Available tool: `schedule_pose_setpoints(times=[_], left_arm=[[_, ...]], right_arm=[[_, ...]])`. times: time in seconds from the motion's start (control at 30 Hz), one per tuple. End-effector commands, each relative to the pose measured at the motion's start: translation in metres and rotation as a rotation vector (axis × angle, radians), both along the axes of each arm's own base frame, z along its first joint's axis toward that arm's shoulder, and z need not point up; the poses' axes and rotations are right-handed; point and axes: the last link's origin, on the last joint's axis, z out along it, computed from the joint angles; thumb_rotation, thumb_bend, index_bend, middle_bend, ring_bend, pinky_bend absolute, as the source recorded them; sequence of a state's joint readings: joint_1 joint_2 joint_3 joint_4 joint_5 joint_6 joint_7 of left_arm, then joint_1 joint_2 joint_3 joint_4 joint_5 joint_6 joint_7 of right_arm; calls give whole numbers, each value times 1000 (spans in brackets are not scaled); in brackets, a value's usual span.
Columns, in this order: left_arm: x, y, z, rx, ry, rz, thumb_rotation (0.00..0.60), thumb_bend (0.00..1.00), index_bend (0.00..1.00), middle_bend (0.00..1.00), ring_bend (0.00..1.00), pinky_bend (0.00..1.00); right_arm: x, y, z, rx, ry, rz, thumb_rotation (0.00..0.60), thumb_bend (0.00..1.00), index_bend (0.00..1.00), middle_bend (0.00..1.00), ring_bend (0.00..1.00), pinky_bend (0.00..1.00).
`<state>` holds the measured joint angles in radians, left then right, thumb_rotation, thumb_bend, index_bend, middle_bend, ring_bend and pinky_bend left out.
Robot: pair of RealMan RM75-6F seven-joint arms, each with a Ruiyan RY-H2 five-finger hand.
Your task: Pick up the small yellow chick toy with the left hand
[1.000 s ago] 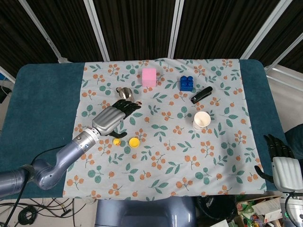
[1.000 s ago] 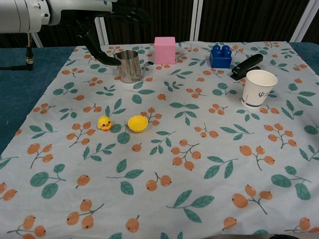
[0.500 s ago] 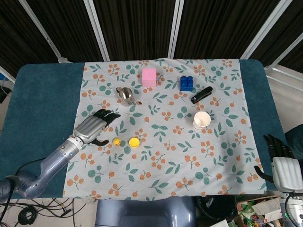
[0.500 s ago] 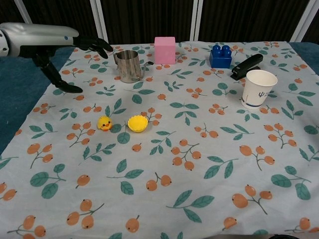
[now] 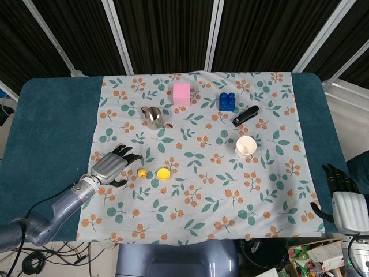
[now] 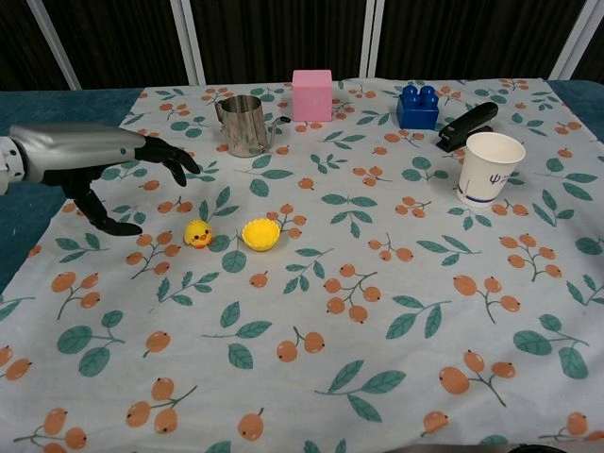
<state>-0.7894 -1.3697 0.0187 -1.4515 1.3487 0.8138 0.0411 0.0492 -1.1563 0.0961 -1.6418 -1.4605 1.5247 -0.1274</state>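
The small yellow chick toy (image 5: 142,172) (image 6: 197,233) stands on the floral cloth beside a yellow fluted cup (image 5: 163,173) (image 6: 260,234). My left hand (image 5: 110,166) (image 6: 99,160) hovers just left of the chick with its fingers spread and nothing in it; the fingertips point toward the toy, a small gap apart. My right hand (image 5: 342,201) rests off the table's right edge at the lower right of the head view, holding nothing, its fingers nearly straight.
A steel pitcher (image 6: 244,125), pink cube (image 6: 312,94), blue brick (image 6: 419,107), black stapler (image 6: 467,125) and white paper cup (image 6: 489,169) stand further back. The floral cloth (image 6: 377,311) covers a teal table (image 5: 52,121).
My left hand has dropped and pulled back from near the steel pitcher to low beside the chick, still open. The chick and my right hand have not moved.
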Motion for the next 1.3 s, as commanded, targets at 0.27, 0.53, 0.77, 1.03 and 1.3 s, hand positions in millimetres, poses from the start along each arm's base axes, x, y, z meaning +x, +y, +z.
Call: schedule_pose_setpoints(times=[0.27, 0.53, 0.77, 1.03, 1.3], left_arm=[[-6, 2, -26, -24, 6, 3, 600, 313, 235, 267, 8, 0], [-1, 7, -36, -25, -18, 5, 600, 314, 254, 287, 27, 11], [4, 16, -42, -6, -55, 21, 600, 344, 285, 332, 54, 47], [6, 21, -49, -10, -49, 12, 600, 345, 301, 358, 76, 81], [8, 21, -55, -20, -52, 2, 600, 349, 331, 377, 101, 121]], right_arm=[[-1, 0, 0, -1, -2, -3, 600, 127, 66, 55, 87, 165], [-1, -1, 0, 0, -4, -3, 600, 126, 65, 56, 87, 165], [-1, -1, 1, -2, -3, -9, 600, 127, 65, 55, 87, 165], [-1, -1, 1, 2, -4, -7, 600, 126, 66, 55, 87, 165], [-2, -2, 1, 0, -5, -12, 600, 126, 66, 55, 87, 165]])
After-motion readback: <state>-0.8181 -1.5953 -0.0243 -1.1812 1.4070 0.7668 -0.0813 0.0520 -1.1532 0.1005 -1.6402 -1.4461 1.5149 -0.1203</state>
